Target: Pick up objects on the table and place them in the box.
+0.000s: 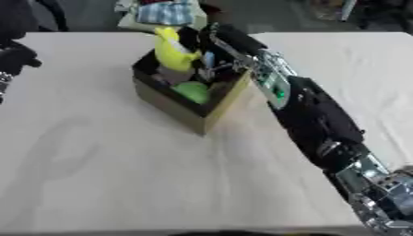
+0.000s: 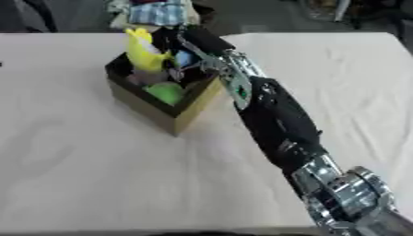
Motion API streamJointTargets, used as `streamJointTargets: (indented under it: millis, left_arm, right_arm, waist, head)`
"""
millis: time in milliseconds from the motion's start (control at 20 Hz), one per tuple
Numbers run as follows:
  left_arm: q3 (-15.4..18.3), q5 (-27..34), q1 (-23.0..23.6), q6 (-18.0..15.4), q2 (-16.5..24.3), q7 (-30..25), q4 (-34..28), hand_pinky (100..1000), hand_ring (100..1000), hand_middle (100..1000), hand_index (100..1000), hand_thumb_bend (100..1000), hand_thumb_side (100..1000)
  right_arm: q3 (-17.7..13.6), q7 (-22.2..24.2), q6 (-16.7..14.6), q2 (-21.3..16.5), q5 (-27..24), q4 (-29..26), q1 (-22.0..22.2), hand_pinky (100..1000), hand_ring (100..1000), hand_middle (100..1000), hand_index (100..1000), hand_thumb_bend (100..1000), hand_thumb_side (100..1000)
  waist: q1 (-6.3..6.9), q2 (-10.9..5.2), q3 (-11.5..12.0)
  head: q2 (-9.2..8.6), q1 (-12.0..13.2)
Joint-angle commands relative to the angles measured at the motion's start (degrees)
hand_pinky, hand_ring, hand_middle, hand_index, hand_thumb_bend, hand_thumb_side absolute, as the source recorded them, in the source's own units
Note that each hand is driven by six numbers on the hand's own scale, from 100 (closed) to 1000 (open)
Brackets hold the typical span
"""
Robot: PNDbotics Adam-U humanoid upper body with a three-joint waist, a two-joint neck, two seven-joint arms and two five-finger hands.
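On table (image 1: 97, 175), centre-far: 1 cardboard box (image 1: 184, 108), dark inside, set cornerwise. Contents seen: 1 yellow item (image 1: 171, 51) standing tall at far side, 1 green round item (image 1: 192, 91) near front corner, 1 small light-blue item (image 2: 184, 58), w/ other dark bits not identifiable. Right hand (image 1: 216, 38) reaches over box's far rim, beside yellow item; fingers blurred, can't tell if spread or closed. Left-eye view only: left hand (image 1: 14, 59) at left edge, dark, finger pose unclear. Right-eye view lacks it. Cloth bundle (image 2: 161, 11) beyond table.
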Motion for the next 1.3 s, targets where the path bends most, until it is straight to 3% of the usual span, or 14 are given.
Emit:
streamJointTargets:
  millis: [50, 200, 350, 400, 450, 550, 750, 950, 1300]
  left_arm:
    - [0.73, 0.09, -0.87, 0.1, 0.89, 0.09, -0.99, 763, 600, 557, 803, 497, 666]
    - [0.79, 0.04, -0.86, 0.1, 0.94, 0.08, -0.97, 763, 600, 557, 803, 498, 666]
    - [0.86, 0.0, -0.85, 0.11, 1.01, 0.12, -0.94, 763, 599, 557, 803, 498, 666]
    - [0.88, -0.01, -0.84, 0.11, 1.03, 0.13, -0.93, 763, 599, 557, 803, 498, 666]
    - [0.9, -0.03, -0.82, 0.11, 1.05, 0.14, -0.92, 763, 599, 557, 804, 499, 666]
    - [0.95, -0.07, -0.78, 0.11, 1.11, 0.19, -0.9, 764, 599, 557, 804, 500, 666]
    - [1.06, -0.15, -0.7, 0.12, 1.26, 0.3, -0.86, 763, 599, 557, 804, 500, 666]
    - [1.22, -0.23, -0.6, 0.11, 1.47, 0.48, -0.86, 763, 599, 557, 804, 501, 665]
    - [1.68, -0.4, -0.25, 0.16, 1.86, 0.98, -0.69, 763, 598, 556, 803, 502, 666]
  right_arm:
    - [-0.85, 0.05, 0.19, -0.75, 1.87, 0.45, -0.85, 578, 610, 501, 554, 100, 100]
    - [-1.19, 0.23, 0.64, -1.12, 2.8, 0.89, -0.75, 606, 654, 586, 682, 100, 170]
    - [-1.52, 1.61, 1.25, -1.72, 3.43, 1.1, -0.71, 648, 722, 708, 807, 184, 272]
    - [-1.67, 2.21, 1.45, -1.9, 3.51, 1.11, -0.71, 648, 722, 708, 807, 184, 272]
    - [-1.86, 2.82, 1.65, -2.17, 3.48, 1.09, -0.71, 673, 757, 779, 887, 281, 334]
    - [-2.26, 4.21, 1.99, -2.83, 3.1, 0.79, -0.75, 708, 797, 848, 946, 404, 401]
    - [-2.78, 6.18, 2.19, -4.49, 1.39, -1.61, -0.9, 740, 834, 911, 968, 519, 458]
    - [-2.86, 6.44, 2.08, -6.36, -1.62, -5.49, -0.83, 746, 843, 934, 973, 565, 482]
    - [-3.48, 3.57, 1.95, -10.85, -8.25, -15.04, 0.51, 727, 831, 920, 959, 533, 485]
  waist:
    - [0.01, -0.11, -0.1]
    - [0.03, -0.11, -0.25]
    - [0.04, -0.12, -0.43]
    - [0.04, -0.12, -0.49]
    - [0.04, -0.12, -0.58]
    - [0.04, -0.13, -0.78]
    - [0.04, -0.17, -1.2]
    - [-0.02, -0.24, -1.8]
    - [-0.21, -0.17, -3.26]
  head:
    - [0.09, 0.22]
    - [0.09, 0.29]
    - [0.05, 0.43]
    - [0.06, 0.46]
    - [0.04, 0.5]
    - [0.02, 0.63]
    - [0.01, 0.92]
    - [-0.06, 1.34]
    - [-0.37, 2.54]
